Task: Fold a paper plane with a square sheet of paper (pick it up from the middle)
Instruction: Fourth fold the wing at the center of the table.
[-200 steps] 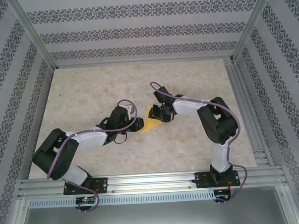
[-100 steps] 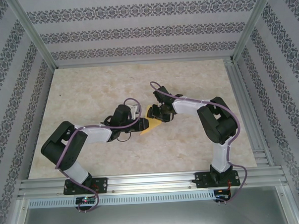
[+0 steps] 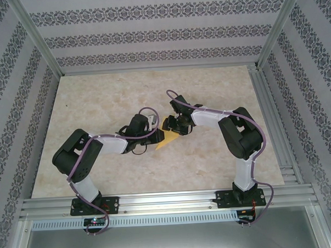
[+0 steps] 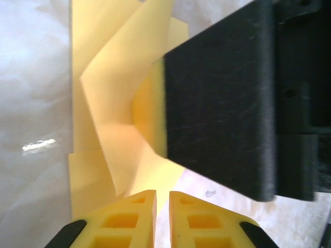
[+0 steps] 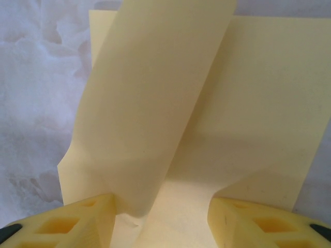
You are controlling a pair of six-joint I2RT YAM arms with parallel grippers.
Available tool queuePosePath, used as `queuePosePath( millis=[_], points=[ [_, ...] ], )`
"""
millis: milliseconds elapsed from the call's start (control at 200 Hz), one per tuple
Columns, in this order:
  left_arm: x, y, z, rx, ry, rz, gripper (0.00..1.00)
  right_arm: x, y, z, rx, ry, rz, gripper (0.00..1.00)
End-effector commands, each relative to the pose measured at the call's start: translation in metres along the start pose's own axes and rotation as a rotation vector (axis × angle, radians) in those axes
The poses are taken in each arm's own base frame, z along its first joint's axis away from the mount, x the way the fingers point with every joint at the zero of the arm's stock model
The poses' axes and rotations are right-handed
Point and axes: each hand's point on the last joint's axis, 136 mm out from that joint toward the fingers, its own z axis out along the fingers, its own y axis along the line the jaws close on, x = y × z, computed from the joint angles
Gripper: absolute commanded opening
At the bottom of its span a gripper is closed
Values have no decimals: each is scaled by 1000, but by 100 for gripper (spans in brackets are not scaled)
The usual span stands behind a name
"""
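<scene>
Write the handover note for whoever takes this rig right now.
Left gripper: fingers nearly together at the paper edge; whether they pinch it is unclear.
Right gripper: open, straddling a raised flap.
Paper: mid-table, between the two grippers.
Done: partly folded, flaps standing up, not pressed flat.
Left: remaining folds and creases.

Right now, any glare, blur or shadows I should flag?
Left wrist: glare streak on the table, folded paper slightly soft. Right wrist: its raised flap shades the layer beneath. Top external: even light, sharp.
</scene>
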Motion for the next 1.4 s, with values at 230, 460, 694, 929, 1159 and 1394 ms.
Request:
queuePosePath(
  millis=[230,460,694,929,1159,1394],
  points=[
    [0,19,7,-75,1,-14,13,43,-107,35,348,129,100,55],
    [-1,24,8,-93,-1,-22,11,44,-113,35,376,129,102,54],
    [2,29,7,-108,6,-33,7,46,-121,37,412,137,113,52],
    [7,33,7,-120,20,-39,4,48,-121,40,414,150,115,48],
    [9,37,8,-136,28,-49,3,50,-126,43,430,158,121,47],
    [11,40,10,-146,40,-60,3,52,-129,44,442,170,118,47]
  ],
)
